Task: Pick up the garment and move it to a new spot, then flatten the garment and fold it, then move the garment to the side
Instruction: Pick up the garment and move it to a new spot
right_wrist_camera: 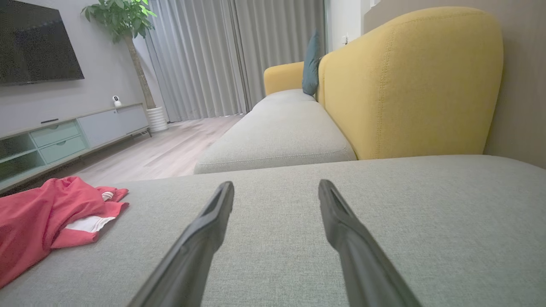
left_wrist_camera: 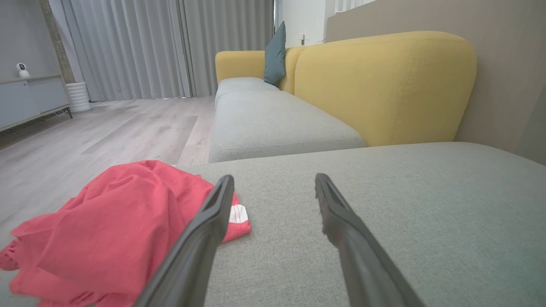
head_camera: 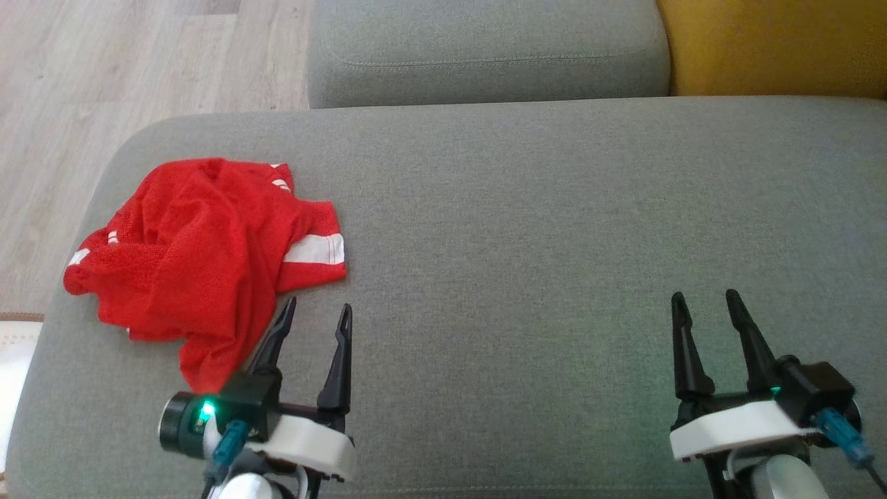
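Left gripper hovers low over the grey seat near its front left, its two dark fingers spread wide apart with nothing between them. Right gripper sits well apart from it at the front right, over bare fabric, its fingers likewise spread and holding nothing. Both point toward the back of the sofa.

A red garment lies crumpled in a heap on the left end of the seat, close to the rounded edge. White bands show at its right hem and along its left side. Its lowest fold trails down beside the left gripper's body, and the outer finger of that gripper runs along the cloth's edge. Whether the finger touches the cloth cannot be told. In the left wrist view that same finger crosses in front of the heap, with the white band just past its tip.

Behind the seat lies a second grey cushion, and to its right a yellow backrest. Pale wood floor shows to the left. A teal pillow leans at the sofa's far end, before grey curtains.
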Controlling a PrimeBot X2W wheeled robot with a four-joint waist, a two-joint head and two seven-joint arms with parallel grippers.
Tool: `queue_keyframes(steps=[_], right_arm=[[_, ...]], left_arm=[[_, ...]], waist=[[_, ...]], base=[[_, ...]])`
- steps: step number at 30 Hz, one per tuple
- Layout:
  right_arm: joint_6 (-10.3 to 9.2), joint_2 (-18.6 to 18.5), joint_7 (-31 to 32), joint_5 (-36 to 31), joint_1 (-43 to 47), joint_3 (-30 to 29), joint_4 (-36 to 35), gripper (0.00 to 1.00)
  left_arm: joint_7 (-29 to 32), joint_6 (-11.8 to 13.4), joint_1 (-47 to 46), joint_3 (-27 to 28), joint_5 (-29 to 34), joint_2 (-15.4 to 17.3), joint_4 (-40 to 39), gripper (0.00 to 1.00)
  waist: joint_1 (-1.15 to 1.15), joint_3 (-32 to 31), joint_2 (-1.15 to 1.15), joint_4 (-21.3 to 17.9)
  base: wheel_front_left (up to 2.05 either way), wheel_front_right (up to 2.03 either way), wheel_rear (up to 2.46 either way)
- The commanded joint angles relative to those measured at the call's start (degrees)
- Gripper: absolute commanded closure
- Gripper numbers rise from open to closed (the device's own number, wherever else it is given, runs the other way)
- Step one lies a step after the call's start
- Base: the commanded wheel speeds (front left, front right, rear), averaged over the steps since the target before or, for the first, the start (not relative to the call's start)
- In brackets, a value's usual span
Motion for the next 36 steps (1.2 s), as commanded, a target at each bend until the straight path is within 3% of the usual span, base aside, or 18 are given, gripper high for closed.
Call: queue_keyframes(steps=[1, 18, 36], right_arm=[[0.44, -0.5, -0.8, -0.5, -2.0, 1.6, -1.8, 0.0], [0.44, -0.5, -0.8, 0.4, -1.9, 2.1, -1.7, 0.0], [0.44, -0.5, -0.8, 2.5, -0.3, 5.3, -1.4, 0.0]], left_arm=[[-0.7, -0.3, -2.6, 2.6, 0.8, -0.4, -1.7, 0.0], [-0.7, -2.1, -2.6, 4.5, 2.2, -1.7, -1.4, 0.0], [-0.7, -2.9, -1.1, 8.2, 3.0, -1.9, -0.9, 0.0]], waist=[[0.0, 0.0, 0.0, 0.0], [0.0, 0.0, 0.0, 1.5], [0.0, -0.5, 0.0, 16.1]], base=[[0.0, 0.0, 0.0], [0.0, 0.0, 0.0], [0.0, 0.0, 0.0]])
